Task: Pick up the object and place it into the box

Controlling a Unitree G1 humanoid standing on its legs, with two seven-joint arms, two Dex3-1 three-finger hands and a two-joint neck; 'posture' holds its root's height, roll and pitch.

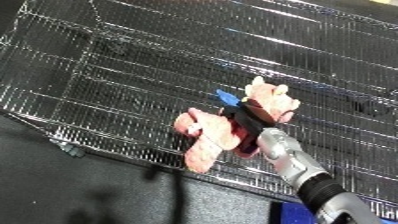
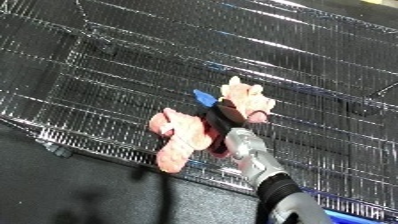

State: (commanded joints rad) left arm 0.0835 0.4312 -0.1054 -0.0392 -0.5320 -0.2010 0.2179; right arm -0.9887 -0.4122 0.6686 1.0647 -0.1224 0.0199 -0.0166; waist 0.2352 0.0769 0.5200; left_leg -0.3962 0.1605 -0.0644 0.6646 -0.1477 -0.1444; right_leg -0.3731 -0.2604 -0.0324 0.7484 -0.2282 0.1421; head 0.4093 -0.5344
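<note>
A pink plush toy (image 1: pixel 210 134) with a blue tag hangs over the wire bin (image 1: pixel 133 75), its head (image 1: pixel 272 97) toward the upper right and its legs pointing lower left. My right hand (image 1: pixel 249 120) has its black fingers curled round the toy's middle, holding it above the bin's near rim. The silver right forearm (image 1: pixel 293 162) comes in from the lower right. My left hand shows in neither view.
The wire mesh bin fills most of both views, its near rim (image 1: pixel 107 150) running diagonally from left to lower right. Dark floor (image 1: pixel 89 195) lies below the rim. A blue object (image 1: pixel 293 212) sits at the bottom edge near my forearm.
</note>
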